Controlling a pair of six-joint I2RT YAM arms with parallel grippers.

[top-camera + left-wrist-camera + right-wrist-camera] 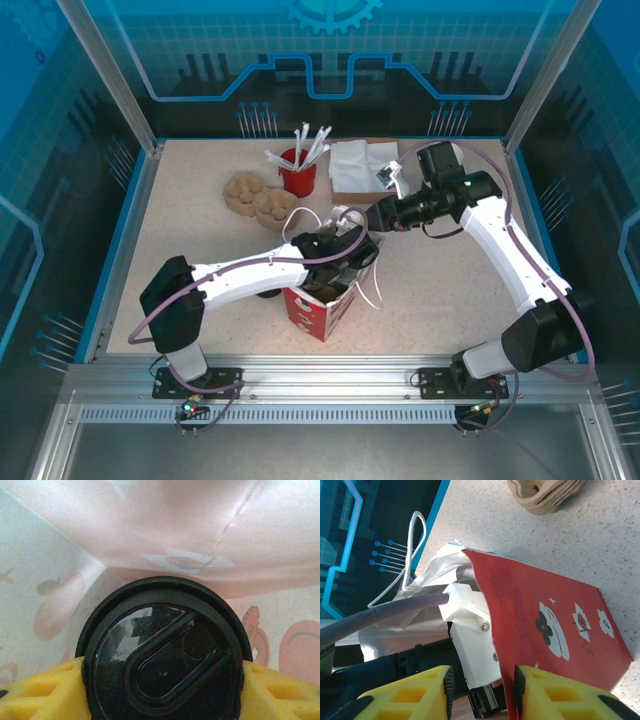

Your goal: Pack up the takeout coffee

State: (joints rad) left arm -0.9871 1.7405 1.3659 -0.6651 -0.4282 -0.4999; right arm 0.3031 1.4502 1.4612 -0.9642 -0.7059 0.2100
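Observation:
The takeout coffee [165, 650] shows its round black lid from above, low inside the red-and-white paper bag [318, 312]. My left gripper [165, 682] is shut on the cup just under the lid, a yellow finger on each side. The bag's pale inner walls [150, 520] rise around it. In the top view my left gripper [338, 262] reaches down through the bag's mouth. My right gripper [482, 692] is open and straddles the bag's red side wall [555, 615], which lies close to its right finger. The left arm's white wrist [470, 630] is seen inside the bag.
A red cup of wrapped straws [298, 172], white napkins [362, 165] and two stacks of brown pulp cup carriers [258, 195] stand at the back. The bag's white cord handles [372, 290] are at its left and right. Blue rails edge the table.

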